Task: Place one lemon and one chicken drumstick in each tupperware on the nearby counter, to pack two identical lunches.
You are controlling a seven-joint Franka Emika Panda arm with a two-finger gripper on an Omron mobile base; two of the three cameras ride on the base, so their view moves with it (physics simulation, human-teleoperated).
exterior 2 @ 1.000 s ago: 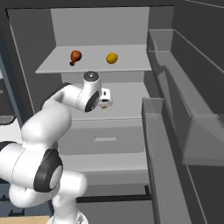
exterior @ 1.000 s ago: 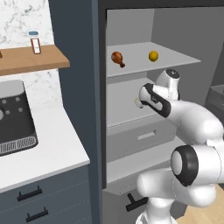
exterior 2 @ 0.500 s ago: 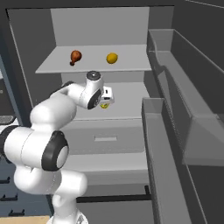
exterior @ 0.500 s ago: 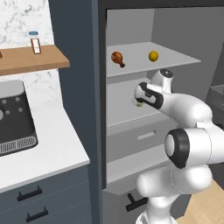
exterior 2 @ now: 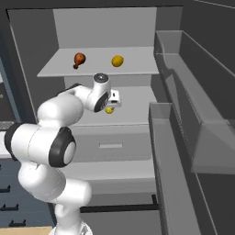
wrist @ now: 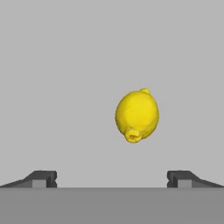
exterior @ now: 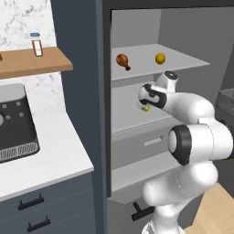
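- Hovering inside the open fridge (exterior 2: 193, 114), the gripper (wrist: 111, 178) is standing with its jaws wide apart, gripping nothing.
- 1 lemon (wrist: 137, 115) is lying on the fridge's middle shelf (exterior 2: 133, 117), just ahead of the fingertips (wrist: 43, 178).
- A drumstick (exterior 2: 79, 59) and a 2nd lemon (exterior 2: 117, 60) are sitting on the fridge's upper shelf (exterior 2: 98, 69).

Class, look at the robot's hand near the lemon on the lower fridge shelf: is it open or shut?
Open. In the hand view the fingertips stand wide apart at the bottom, with the lemon ahead, untouched.
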